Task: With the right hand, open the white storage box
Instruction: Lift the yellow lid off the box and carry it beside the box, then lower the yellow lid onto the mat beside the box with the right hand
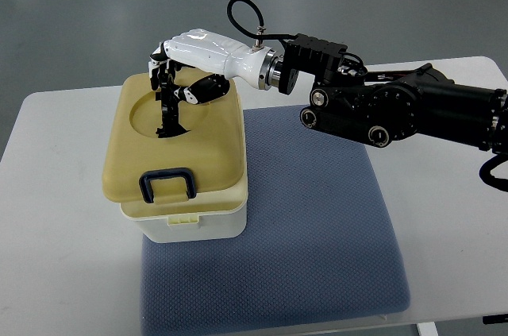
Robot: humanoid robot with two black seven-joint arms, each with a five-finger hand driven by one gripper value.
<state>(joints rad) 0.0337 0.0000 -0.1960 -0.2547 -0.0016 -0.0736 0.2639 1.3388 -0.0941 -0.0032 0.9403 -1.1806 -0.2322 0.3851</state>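
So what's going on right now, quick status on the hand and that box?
Right hand over the lid, fingers above its round recess. White storage box shut, latch down. Nothing in the way.

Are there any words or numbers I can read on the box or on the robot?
No words or numbers can be read anywhere in this picture.
The white storage box and its yellowish lid are plain.
The right hand and the black arm show no readable label.
The grey mat and the table carry no print.

One storage box (pixel 184 217), one mat (pixel 317 217), one hand (pixel 186 62)
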